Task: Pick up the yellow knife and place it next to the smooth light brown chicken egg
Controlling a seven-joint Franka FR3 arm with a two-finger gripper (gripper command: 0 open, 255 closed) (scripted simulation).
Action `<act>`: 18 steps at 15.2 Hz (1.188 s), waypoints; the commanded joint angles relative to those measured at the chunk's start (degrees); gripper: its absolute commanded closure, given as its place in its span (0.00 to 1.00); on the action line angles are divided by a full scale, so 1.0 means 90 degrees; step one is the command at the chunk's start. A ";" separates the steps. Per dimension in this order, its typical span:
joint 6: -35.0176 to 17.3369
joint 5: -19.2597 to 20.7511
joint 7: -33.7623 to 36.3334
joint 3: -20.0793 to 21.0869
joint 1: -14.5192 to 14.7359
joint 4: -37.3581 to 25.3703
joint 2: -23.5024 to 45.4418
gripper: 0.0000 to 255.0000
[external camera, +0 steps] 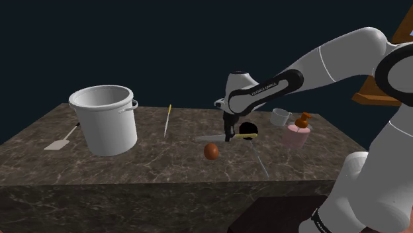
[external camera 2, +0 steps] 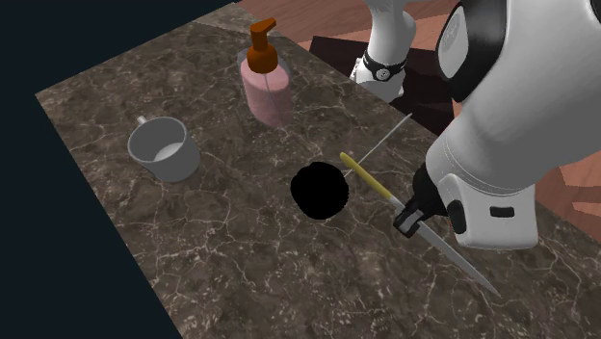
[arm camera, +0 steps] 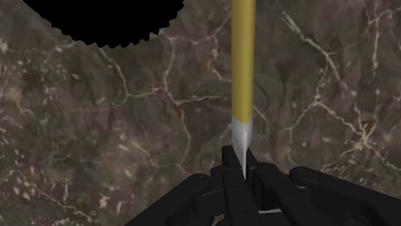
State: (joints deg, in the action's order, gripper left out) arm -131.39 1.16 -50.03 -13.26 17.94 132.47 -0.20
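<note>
A: How is the claw set?

B: The black two-finger gripper (arm camera: 238, 168) is seen clamped on the knife with a yellow handle and a slim silver blade (arm camera: 242, 64). The blade is pinched between the fingers right where it leaves the handle, and the handle is pointed straight away from the hand.

A: Is the same shown from outside?

B: Yes. In the second exterior view the gripper (external camera 2: 412, 214) is found at the joint of handle and blade. The knife (external camera 2: 367, 179) is stretched out along the surface, its blade pointed toward that view's lower right. Whether it is lifted clear of the dark brown veined marble counter (external camera 2: 222, 260) cannot be told.

A: What is seen closest to it?

B: A round black patch (external camera 2: 320, 191) is seen at the handle's end. In the shoulder view the smooth brown egg (external camera: 211, 151) is found on the counter (external camera: 132, 165), just under the held knife (external camera: 246, 136) and the gripper (external camera: 230, 136), near the blade.

A: And farther out?

B: A thin grey rod (external camera 2: 387, 135) is laid beyond the handle. A pink soap dispenser with an orange pump (external camera 2: 266, 87) and a small grey cup (external camera 2: 164, 149) are set upright, well apart from the knife. Toward the shoulder view's left, a slim utensil with a yellow end (external camera: 167, 120), a tall white pot with side handles (external camera: 104, 119) and a flat white spatula (external camera: 59, 141) are seen.
</note>
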 commanded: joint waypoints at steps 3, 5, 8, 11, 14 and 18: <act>-0.0089 -0.0019 -0.0013 -0.0001 -0.0001 0.0021 0.0065 1.00; -0.0089 -0.0019 -0.0013 -0.0001 -0.0001 0.0021 0.0066 1.00; -0.0088 -0.0019 -0.0013 -0.0001 -0.0001 0.0021 0.0065 1.00; -0.0088 -0.0019 -0.0013 -0.0001 -0.0001 0.0021 0.0065 0.00; -0.0088 -0.0019 -0.0013 -0.0001 -0.0001 0.0021 0.0065 0.00; 0.0732 0.0097 0.0075 0.0016 0.0010 -0.0350 -0.0394 0.00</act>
State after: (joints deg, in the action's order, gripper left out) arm -126.24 1.87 -49.29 -13.05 18.12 129.99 -3.05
